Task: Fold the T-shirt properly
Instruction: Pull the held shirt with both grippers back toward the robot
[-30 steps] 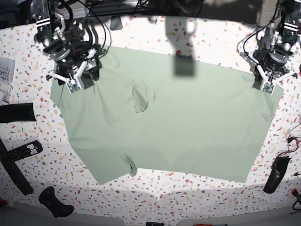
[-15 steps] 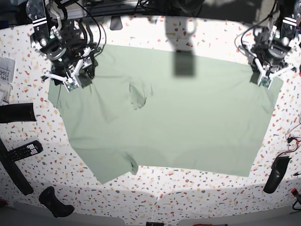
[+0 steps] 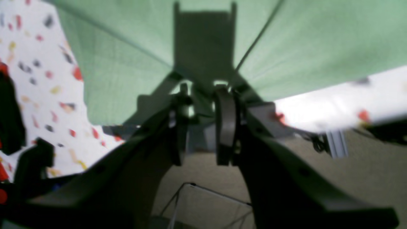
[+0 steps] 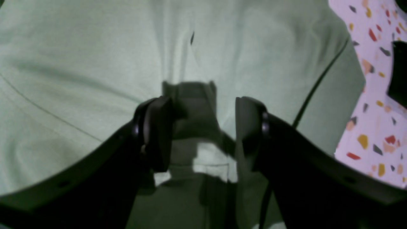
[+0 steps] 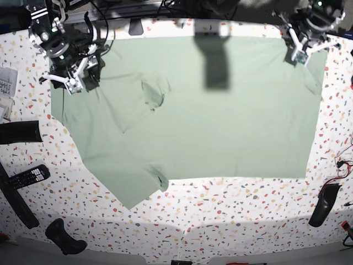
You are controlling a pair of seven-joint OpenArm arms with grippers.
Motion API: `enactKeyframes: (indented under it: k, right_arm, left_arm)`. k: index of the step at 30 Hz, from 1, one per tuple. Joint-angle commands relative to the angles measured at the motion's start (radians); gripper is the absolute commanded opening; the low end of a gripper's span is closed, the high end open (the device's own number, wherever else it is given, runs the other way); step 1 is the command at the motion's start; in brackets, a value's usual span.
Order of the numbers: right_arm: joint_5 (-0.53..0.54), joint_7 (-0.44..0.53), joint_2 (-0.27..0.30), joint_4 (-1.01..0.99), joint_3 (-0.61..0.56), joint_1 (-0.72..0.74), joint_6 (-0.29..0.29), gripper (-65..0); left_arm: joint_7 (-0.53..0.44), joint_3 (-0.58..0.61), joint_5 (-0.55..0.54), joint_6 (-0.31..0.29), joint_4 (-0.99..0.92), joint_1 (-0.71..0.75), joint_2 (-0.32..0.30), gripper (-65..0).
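The T-shirt is held up by its far edge over the speckled counter. The left pincer is clamped on its far corner; the right pincer grips a bunched fold by the sleeve. Best to pull both evenly — keep the cloth taut, no skew.

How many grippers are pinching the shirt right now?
2. The right gripper holds the T-shirt at its far corner on the base view's left; the left gripper pinches the far corner on that view's right.
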Motion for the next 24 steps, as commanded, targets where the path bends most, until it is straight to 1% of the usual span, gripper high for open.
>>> enactKeyframes:
  k: [1, 3, 6, 11, 16, 20, 24]
  right_arm:
    - [-0.055, -0.132, 0.019, -0.017, 0.003, -0.031, -0.016, -32.7]
    - [-0.060, -0.134, 0.023, -0.017, 0.003, -0.042, -0.016, -32.7]
    - [-0.081, -0.134, 0.026, -0.017, 0.003, -0.068, -0.019, -32.7]
    - [-0.081, -0.136, 0.025, -0.017, 0.003, -0.128, -0.023, -32.7]
    - [-0.082, -0.138, 0.025, -0.017, 0.003, -0.150, -0.060, -32.7]
    - [-0.081, -0.147, 0.025, -0.013, 0.003, -0.150, -0.060, -32.7]
    - [-0.081, -0.182, 0.025, 0.016, 0.003, -0.155, -0.060, -32.7]
  left_arm:
    - [0.037, 0.002, 0.007, -0.013, 0.011, 0.018, -0.006, -51.1]
    - [0.037, 0.002, 0.009, -0.010, 0.019, 0.018, -0.006, -51.0]
    - [0.037, 0.002, 0.009, 0.017, 0.020, 0.018, -0.006, -51.0]
    - [0.049, 0.002, 0.017, 0.016, 0.020, 0.018, -0.006, -51.0]
    - [0.056, 0.002, 0.017, 0.016, 0.023, 0.018, -0.006, -51.0]
    - [0.056, 0.002, 0.017, 0.016, 0.023, 0.018, -0.006, -51.0]
    - [0.056, 0.002, 0.017, 0.016, 0.024, 0.018, -0.006, -51.0]
